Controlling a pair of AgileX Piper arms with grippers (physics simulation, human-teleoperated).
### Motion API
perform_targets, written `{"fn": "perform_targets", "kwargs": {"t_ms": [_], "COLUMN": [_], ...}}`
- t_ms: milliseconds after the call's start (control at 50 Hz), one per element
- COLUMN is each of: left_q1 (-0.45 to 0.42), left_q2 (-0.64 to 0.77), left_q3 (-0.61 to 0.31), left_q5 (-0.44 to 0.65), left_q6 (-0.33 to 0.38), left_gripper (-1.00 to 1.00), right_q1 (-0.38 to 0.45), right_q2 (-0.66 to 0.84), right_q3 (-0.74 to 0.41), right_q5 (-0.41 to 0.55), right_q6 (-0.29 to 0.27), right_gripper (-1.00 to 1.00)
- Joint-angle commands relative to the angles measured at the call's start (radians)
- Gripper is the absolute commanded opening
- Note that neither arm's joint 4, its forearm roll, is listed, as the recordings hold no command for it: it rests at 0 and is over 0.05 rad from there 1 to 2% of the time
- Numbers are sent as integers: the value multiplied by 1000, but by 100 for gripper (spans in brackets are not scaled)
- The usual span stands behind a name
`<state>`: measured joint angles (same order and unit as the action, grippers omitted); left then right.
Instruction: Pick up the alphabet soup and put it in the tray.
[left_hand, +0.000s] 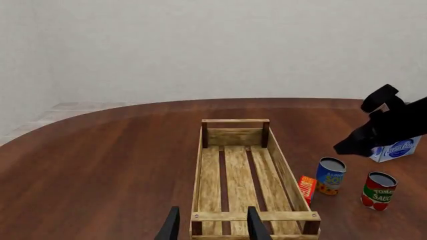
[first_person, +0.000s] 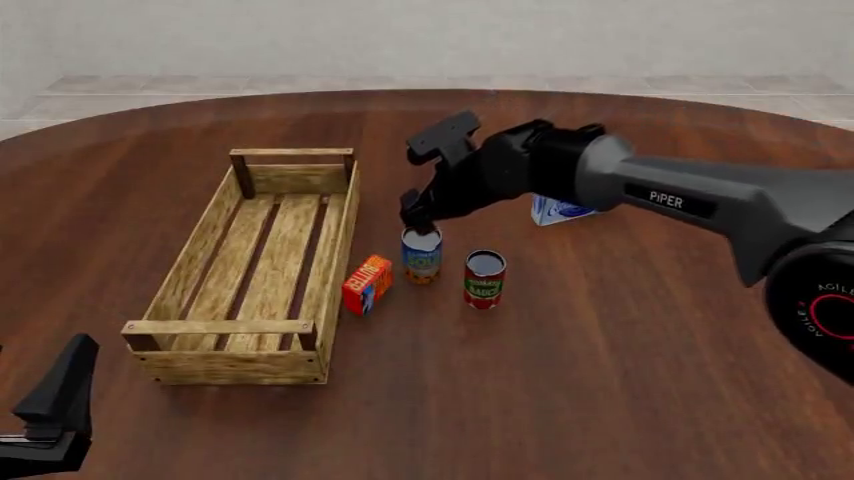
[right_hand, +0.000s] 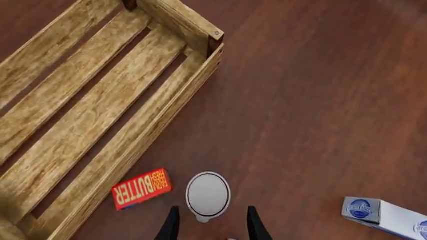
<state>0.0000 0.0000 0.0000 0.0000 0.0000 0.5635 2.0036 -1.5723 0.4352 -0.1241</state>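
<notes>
The alphabet soup (first_person: 422, 256), a small can with a blue label and grey top, stands upright just right of the tray (first_person: 200, 255), a long light-wood slatted crate with nothing in it. My right gripper (first_person: 415, 220) hangs directly over the can, open, its fingertips just above the lid. In the right wrist view the can's top (right_hand: 208, 194) lies ahead of and between the two open fingers (right_hand: 171, 225). My left gripper (first_person: 54, 400) is low at the near left, open and holding nothing, facing the tray's near end (left_hand: 253, 216). The soup (left_hand: 330, 176) also shows in the left wrist view.
A red-and-green tomato sauce can (first_person: 485, 279) stands just right of the soup. A red butter box (first_person: 367, 284) lies between the soup and the tray's wall. A white-and-blue cream cheese box (first_person: 561, 210) sits behind, under the right arm.
</notes>
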Motion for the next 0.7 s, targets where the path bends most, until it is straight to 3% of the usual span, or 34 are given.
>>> {"fn": "perform_targets", "kwargs": {"t_ms": [20, 700], "left_q1": [0, 0], "left_q2": [0, 0], "left_q3": [0, 0], "left_q5": [0, 0], "left_q6": [0, 0], "left_gripper": [100, 100], "right_q1": [2, 3], "right_q2": [33, 249], "right_q3": [-12, -61], "right_q5": [-8, -79], "right_q6": [5, 79], "right_gripper": [100, 100]}}
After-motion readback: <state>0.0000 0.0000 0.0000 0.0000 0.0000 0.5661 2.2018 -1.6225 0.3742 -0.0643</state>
